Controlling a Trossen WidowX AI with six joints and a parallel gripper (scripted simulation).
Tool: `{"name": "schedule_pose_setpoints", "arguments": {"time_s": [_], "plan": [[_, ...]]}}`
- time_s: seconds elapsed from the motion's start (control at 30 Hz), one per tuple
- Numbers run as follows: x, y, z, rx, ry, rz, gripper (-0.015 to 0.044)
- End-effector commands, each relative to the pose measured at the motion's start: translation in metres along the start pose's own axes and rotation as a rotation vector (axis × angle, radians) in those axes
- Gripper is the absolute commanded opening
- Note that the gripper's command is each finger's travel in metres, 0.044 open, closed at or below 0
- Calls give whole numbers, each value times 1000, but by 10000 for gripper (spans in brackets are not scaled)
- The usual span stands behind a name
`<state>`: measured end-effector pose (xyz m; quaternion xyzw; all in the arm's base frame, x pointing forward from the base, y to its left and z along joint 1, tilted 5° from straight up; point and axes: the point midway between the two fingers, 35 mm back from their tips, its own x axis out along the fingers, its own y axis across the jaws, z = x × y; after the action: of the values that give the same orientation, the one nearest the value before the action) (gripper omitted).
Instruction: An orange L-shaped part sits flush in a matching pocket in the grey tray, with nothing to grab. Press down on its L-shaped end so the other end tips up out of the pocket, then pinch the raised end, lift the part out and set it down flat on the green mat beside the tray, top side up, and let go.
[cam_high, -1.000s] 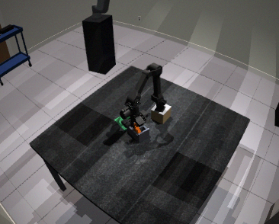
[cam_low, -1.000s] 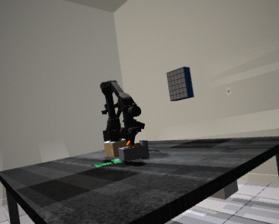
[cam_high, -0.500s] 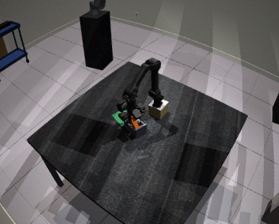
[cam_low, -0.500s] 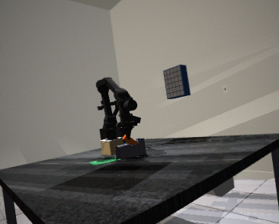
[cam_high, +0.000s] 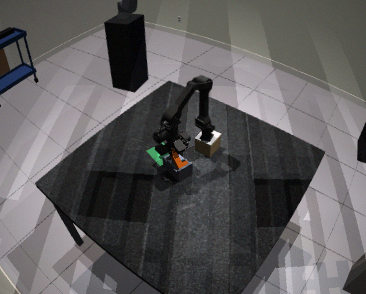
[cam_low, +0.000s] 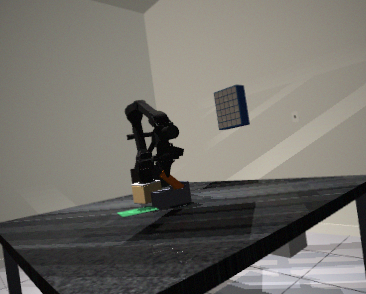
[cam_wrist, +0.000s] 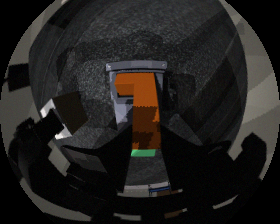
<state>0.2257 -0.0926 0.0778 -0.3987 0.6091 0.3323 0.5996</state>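
Observation:
The orange L-shaped part (cam_high: 179, 161) (cam_low: 173, 180) (cam_wrist: 145, 92) is steeply tilted over the grey tray (cam_high: 181, 173) (cam_low: 170, 199) (cam_wrist: 137, 66). Its L-shaped end is low, at or just above the tray top; contact there cannot be told. My gripper (cam_high: 173, 150) (cam_low: 165, 173) (cam_wrist: 145, 127) is shut on the part's raised end, with a finger on each side of the straight arm. The green mat (cam_high: 156, 154) (cam_low: 137, 212) (cam_wrist: 143, 153) lies flat beside the tray, partly hidden behind the arm in the top view and behind the fingers and part in the wrist view.
A tan block with a white top (cam_high: 202, 146) (cam_low: 140, 194) (cam_wrist: 70, 112) stands near the tray, under the arm's base. The dark table (cam_high: 210, 225) (cam_low: 125, 260) carries them all. The folded arm rises above the block.

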Motion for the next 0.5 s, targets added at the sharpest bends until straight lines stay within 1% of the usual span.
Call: {"name": "schedule_pose_setpoints", "arguments": {"time_s": [0.0, 0.47], "plan": [[-10, -2, 1, 3, -9, -12, 0], [-32, -2, 1, 3, -9, -12, 0]]}}
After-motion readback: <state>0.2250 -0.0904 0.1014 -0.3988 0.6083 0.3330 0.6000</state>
